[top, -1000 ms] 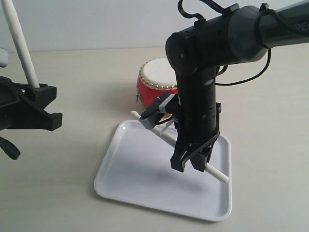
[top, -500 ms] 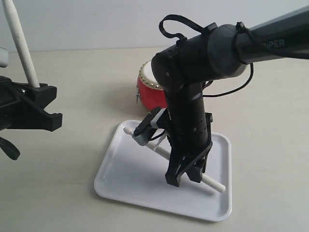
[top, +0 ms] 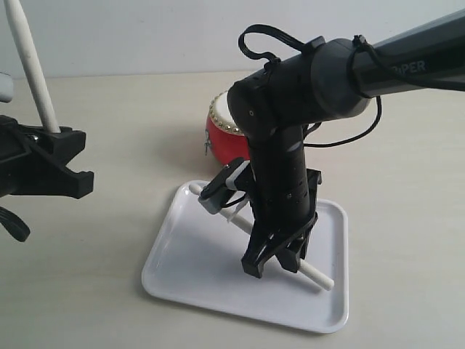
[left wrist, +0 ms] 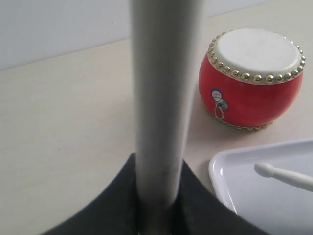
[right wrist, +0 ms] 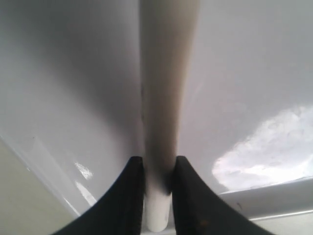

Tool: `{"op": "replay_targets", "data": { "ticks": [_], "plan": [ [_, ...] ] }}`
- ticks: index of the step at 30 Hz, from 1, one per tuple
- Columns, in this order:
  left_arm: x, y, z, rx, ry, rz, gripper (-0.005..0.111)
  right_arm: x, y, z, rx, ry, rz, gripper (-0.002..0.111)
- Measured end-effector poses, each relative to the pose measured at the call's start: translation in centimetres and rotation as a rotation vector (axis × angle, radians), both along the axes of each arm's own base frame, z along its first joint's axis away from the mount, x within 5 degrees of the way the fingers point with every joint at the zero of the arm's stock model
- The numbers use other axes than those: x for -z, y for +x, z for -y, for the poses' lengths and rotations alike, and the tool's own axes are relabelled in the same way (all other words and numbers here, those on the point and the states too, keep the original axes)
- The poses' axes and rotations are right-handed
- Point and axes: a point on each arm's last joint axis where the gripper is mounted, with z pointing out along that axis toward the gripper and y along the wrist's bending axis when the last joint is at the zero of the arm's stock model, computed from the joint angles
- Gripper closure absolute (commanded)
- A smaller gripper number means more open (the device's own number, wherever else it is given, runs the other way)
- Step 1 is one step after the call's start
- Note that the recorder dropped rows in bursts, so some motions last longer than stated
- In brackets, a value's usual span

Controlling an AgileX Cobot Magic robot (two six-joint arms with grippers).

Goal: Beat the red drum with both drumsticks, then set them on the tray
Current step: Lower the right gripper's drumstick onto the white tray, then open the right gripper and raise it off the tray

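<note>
Holding one stick bolt upright, the left gripper sits over the left side of the desk, well apart from the tray. Its jaws are narrow and clamped on the stick's lower end, with the hand well above the desk and the shaft pointing straight up.

Further right, the drum stands on the desk just behind the tray's far edge, with neither stick near its skin.

Over the middle of the tray, the right gripper points steeply down from a bent wrist, its arm reaching in from the right. Its jaws are pinched narrow on the second stick. That stick runs slantwise across the tray, from its rounded tip near the far left corner to its butt toward the near right corner. It is very low over the white floor; whether it touches cannot be told.

By this layout the drumming looks finished and the putting-down is under way. Neither stick is released yet. The right one needs only letting go; the left one has the whole trip to the tray ahead.
</note>
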Motion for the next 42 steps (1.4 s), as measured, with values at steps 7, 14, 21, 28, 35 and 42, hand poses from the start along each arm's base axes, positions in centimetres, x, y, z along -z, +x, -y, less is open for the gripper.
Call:
{"op": "replay_targets", "data": {
  "ticks": [7, 14, 21, 28, 35, 42],
  "plan": [
    [0.0, 0.0, 0.0, 0.000, 0.000, 0.000, 0.107, 0.0, 0.0, 0.0, 0.006, -0.001, 0.001, 0.088],
    [0.0, 0.0, 0.0, 0.001, 0.002, 0.001, 0.107, 0.0, 0.0, 0.0, 0.009, -0.002, 0.002, 0.081],
    [0.0, 0.0, 0.0, 0.000, 0.002, 0.001, 0.107, 0.0, 0.1, 0.0, 0.014, 0.003, 0.008, 0.078],
    [1.7, -1.1, -0.7, -0.041, -0.041, -0.062, 0.107, -7.7, 0.5, -0.7, 0.062, 0.297, 0.292, 0.078],
    [2.9, -2.8, -0.2, 0.066, -0.163, -0.082, 0.107, -14.2, -1.7, -1.4, 0.043, 0.768, 0.449, 0.077],
    [2.2, -3.2, 0.4, 0.201, -0.280, -0.078, 0.107, -11.5, -3.4, -0.2, 0.032, 0.862, 0.501, 0.057]
  ]
}}
